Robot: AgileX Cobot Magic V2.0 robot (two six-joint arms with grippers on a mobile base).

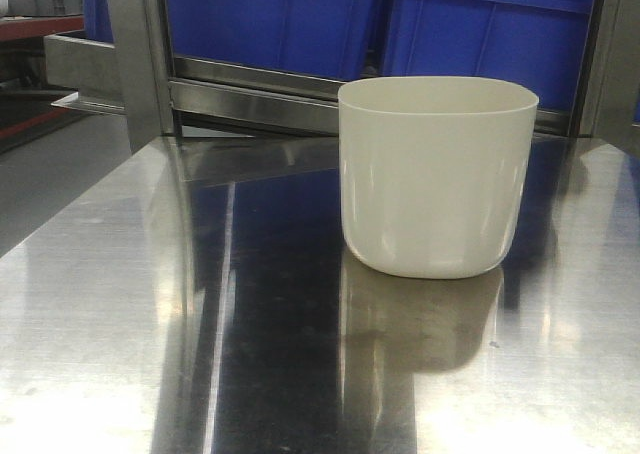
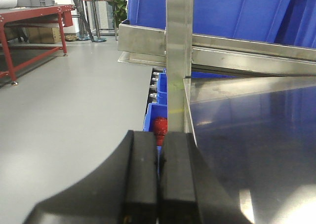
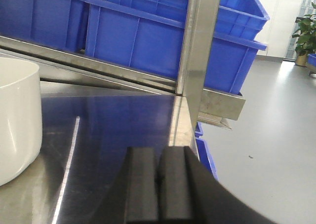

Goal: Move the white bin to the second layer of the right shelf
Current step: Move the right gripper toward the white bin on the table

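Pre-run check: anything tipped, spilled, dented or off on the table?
Nothing stands out. The white bin stands upright and intact on the steel tabletop, with no spill around it. The blue crates sit in the rack behind. The left gripper and right gripper are shut, empty and clear of the bin.

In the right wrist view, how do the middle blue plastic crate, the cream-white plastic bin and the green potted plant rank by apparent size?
1. Blue ribbed plastic crate, largest.
2. Cream-white plastic bin, partly cut off at the left edge.
3. Green potted plant, smallest; it stands far away, so its true size is unsure.
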